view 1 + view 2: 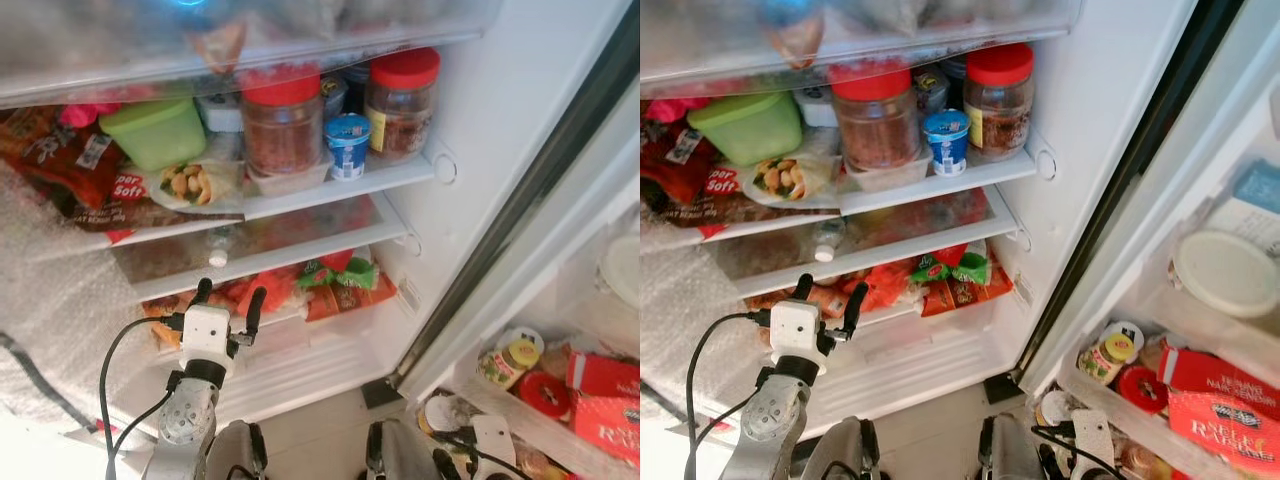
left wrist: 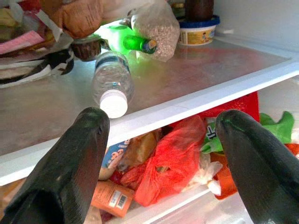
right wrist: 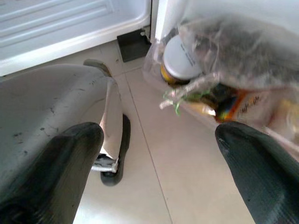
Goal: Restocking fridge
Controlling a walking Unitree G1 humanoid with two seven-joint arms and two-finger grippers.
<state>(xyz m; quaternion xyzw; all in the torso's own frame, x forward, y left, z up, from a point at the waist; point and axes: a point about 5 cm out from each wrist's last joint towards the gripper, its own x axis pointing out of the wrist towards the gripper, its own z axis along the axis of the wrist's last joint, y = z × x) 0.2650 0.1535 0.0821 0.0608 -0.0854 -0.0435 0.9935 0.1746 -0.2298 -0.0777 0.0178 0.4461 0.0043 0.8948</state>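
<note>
From the head we look down into the open fridge (image 1: 440, 170), both eye views sharing its shelves and the door bins at four o'clock, while our left wrist camera sits close before the middle shelf (image 2: 196, 100) and the right faces the floor (image 3: 154, 186).

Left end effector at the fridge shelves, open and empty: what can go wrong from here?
1. The water bottle lies on its side, cap at the glass shelf's front edge, just past the left end effector. A nudge could likely roll it off.
2. The red plastic bag bulges below the shelf; the open fingers may snag it.
3. The right end effector hangs low near the door bin; a turn might clip it.
</note>
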